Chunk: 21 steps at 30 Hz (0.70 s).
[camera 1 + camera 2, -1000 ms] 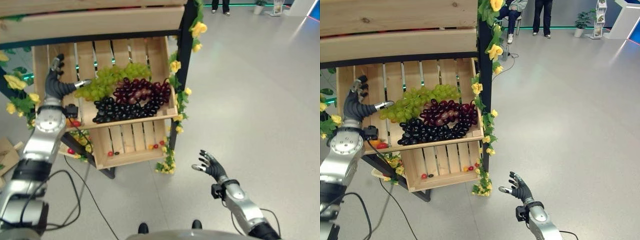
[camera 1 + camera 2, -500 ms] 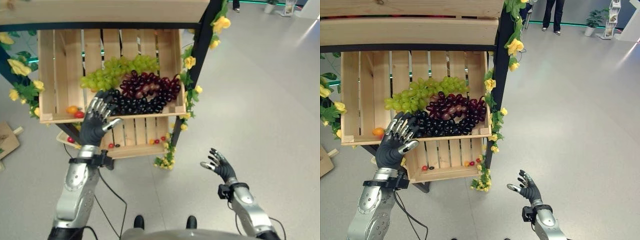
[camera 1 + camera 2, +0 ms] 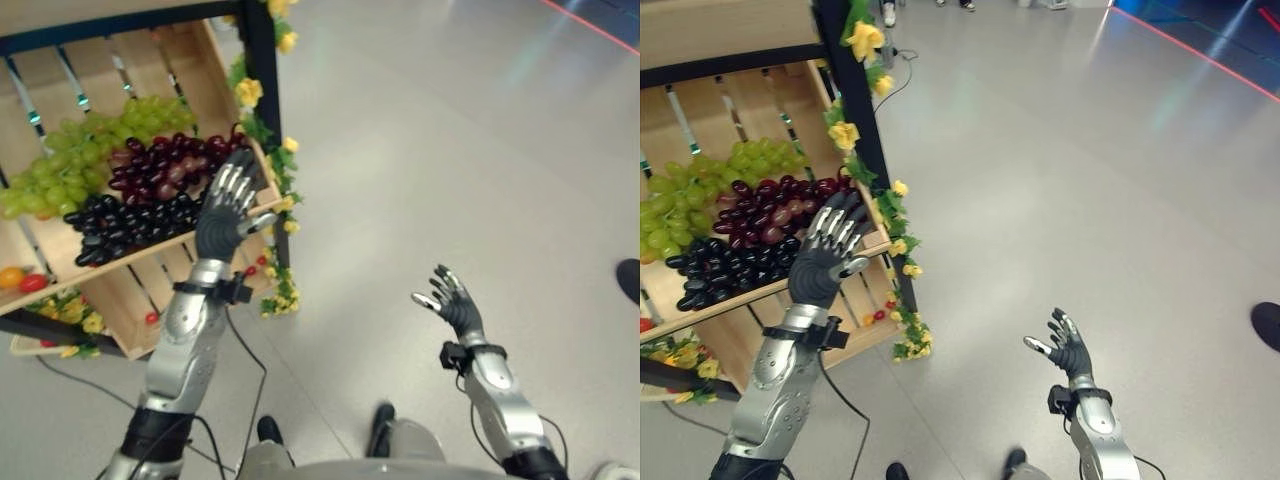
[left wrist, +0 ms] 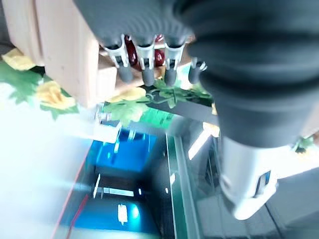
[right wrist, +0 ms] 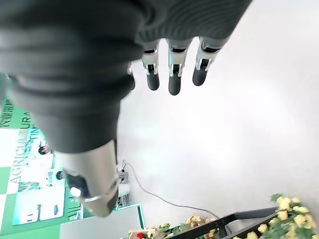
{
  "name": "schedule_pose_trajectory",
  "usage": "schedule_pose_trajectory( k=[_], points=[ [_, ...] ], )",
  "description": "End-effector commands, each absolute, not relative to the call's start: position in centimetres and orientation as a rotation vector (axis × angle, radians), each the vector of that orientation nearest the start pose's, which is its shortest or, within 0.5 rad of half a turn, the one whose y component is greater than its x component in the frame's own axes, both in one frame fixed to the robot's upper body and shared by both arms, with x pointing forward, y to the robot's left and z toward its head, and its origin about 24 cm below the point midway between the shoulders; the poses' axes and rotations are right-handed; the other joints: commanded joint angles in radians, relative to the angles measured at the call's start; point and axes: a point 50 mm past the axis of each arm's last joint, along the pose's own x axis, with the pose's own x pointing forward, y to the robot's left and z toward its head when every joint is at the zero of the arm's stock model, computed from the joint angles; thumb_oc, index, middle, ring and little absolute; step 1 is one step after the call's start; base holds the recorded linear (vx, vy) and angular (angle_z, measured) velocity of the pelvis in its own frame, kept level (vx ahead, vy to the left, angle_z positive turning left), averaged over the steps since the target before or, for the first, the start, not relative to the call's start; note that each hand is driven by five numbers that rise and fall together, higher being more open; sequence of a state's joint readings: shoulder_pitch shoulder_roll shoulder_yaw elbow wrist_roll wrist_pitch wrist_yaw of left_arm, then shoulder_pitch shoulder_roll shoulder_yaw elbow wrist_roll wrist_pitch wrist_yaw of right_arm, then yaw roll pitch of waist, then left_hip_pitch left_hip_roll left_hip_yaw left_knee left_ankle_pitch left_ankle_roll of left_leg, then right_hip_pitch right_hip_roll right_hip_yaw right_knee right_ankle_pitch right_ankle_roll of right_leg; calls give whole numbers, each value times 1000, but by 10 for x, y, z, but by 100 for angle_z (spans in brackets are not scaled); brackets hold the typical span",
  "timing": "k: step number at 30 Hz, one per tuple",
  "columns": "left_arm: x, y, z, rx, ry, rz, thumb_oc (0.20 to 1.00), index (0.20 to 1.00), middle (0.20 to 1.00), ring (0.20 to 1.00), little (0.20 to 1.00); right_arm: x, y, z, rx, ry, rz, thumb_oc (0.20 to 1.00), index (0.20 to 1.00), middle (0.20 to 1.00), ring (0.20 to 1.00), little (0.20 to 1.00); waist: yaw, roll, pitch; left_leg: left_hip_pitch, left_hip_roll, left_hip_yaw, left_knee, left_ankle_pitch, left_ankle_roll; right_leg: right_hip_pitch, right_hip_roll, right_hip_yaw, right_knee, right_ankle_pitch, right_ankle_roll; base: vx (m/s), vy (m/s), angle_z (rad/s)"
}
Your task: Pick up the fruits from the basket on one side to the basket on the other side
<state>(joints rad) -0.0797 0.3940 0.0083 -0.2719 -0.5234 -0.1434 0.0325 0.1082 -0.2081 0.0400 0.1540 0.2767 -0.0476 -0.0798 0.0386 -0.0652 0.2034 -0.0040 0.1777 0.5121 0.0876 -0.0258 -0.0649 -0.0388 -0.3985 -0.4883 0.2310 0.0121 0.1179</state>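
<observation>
Slatted wooden crate (image 3: 268, 205) holds glossy round grapes (image 3: 120, 190) behind left hand (image 3: 225, 215).

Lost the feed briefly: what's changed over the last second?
The left hand came away from the crate's left wall and now hangs open by the crate's front right corner, holding nothing. The camera swung too. Grapes stay in the crate; the right hand remains open over the floor.

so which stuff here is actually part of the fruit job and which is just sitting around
Job:
- green grapes
- red grapes
- black grapes
- wooden crate
- left hand, open
- right hand, open

Lying about:
- yellow flowers
- small tomatoes
</observation>
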Motion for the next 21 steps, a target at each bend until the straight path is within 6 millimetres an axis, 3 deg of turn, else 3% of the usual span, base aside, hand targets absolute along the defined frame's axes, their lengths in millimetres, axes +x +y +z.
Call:
schedule_pose_trajectory(
  k=[1,4,6,8,11,12,13,14,15,16,17,18,19,20,21],
  points=[
    [245,190,120,-97,-316,-147,1000,1000,1000,1000,1000,239,-206,28,36,32,-139,1000,1000,1000,1000,1000,-16,-1,-59,-90,43,-24,46,-37,16,105,-55,-179,-113,60,118,-86,-39,-120],
    [243,192,117,-118,-308,-125,1000,1000,1000,1000,1000,236,-206,29,26,29,-128,1000,1000,1000,1000,1000,-29,6,-49,-74,63,13,58,-35,7,72,-47,-193,-98,27,97,-81,-182,-157],
    [245,190,116,-151,-307,-120,1000,1000,1000,1000,1000,232,-210,30,27,30,-133,1000,1000,1000,1000,1000,-63,16,-41,-68,109,26,85,-15,-16,67,-7,-163,-121,-4,85,-41,-330,-124],
    [246,187,113,-191,-308,-106,1000,1000,1000,1000,1000,228,-221,35,-14,13,-156,1000,1000,1000,1000,1000,-110,46,-30,-43,158,60,71,34,-50,55,70,-109,-146,-57,56,-43,-344,-148],
    [249,180,114,-230,-319,-116,1000,1000,1000,1000,1000,230,-225,40,-43,-3,-155,1000,1000,1000,1000,1000,-117,73,-17,-47,156,26,26,86,-76,22,108,-55,-120,-98,35,-17,-225,-104],
    [252,178,116,-251,-332,-112,1000,1000,1000,1000,1000,236,-228,50,-68,-48,-156,1000,1000,1000,1000,1000,-103,72,-5,-63,90,-145,35,34,-77,-1,146,-3,-118,-135,10,4,-321,-88],
    [254,176,115,-259,-332,-118,1000,1000,1000,1000,1000,242,-227,52,-71,-56,-152,1000,1000,1000,1000,1000,-97,69,7,-83,47,-227,56,7,-58,-11,164,12,-120,-131,-7,4,-305,-81],
    [254,176,116,-259,-334,-118,1000,1000,1000,1000,1000,242,-227,52,-71,-58,-152,1000,1000,1000,1000,1000,-99,69,8,-85,47,-228,60,4,-57,-10,164,11,-120,-132,-7,89,-305,-104],
    [253,178,111,-262,-318,-97,1000,1000,1000,1000,1000,248,-223,51,-71,-56,-128,1000,1000,1000,1000,1000,-72,50,17,-98,-64,-424,136,-85,-39,-6,212,112,-131,-143,-23,175,-290,-124],
    [250,182,105,-262,-295,-80,1000,1000,1000,1000,1000,250,-220,50,-76,-50,-104,1000,1000,1000,1000,1000,-63,43,17,-93,-118,-502,190,-126,-24,-8,234,173,-140,-148,-30,264,-334,-139],
    [247,185,101,-264,-280,-65,1000,1000,1000,1000,1000,250,-218,50,-75,-48,-89,1000,1000,1000,1000,1000,-52,43,16,-95,-152,-555,217,-144,-13,1,258,222,-147,-157,-38,135,-110,-132],
    [247,185,101,-263,-280,-65,1000,1000,1000,1000,1000,250,-218,50,-75,-48,-89,1000,1000,1000,1000,1000,-51,42,15,-98,-155,-553,214,-139,-12,-2,256,224,-149,-153,-37,163,-86,-171],
    [244,187,97,-268,-263,-49,1000,1000,1000,1000,1000,248,-218,48,-66,-41,-83,1000,1000,1000,1000,1000,-44,43,16,-103,-192,-583,228,-150,-1,10,275,266,-154,-161,-43,192,-185,-207],
    [242,187,91,-292,-239,-42,1000,1000,1000,1000,1000,242,-220,45,-52,-25,-85,1000,1000,1000,1000,1000,-47,34,16,-139,-267,-613,258,-153,21,19,297,331,-171,-151,-53,206,-186,-174],
    [242,187,91,-292,-238,-43,1000,1000,1000,1000,1000,242,-220,45,-52,-24,-85,1000,1000,1000,1000,1000,-42,34,14,-140,-266,-609,261,-156,22,18,298,335,-172,-152,-53,265,-196,-178]
  ],
)
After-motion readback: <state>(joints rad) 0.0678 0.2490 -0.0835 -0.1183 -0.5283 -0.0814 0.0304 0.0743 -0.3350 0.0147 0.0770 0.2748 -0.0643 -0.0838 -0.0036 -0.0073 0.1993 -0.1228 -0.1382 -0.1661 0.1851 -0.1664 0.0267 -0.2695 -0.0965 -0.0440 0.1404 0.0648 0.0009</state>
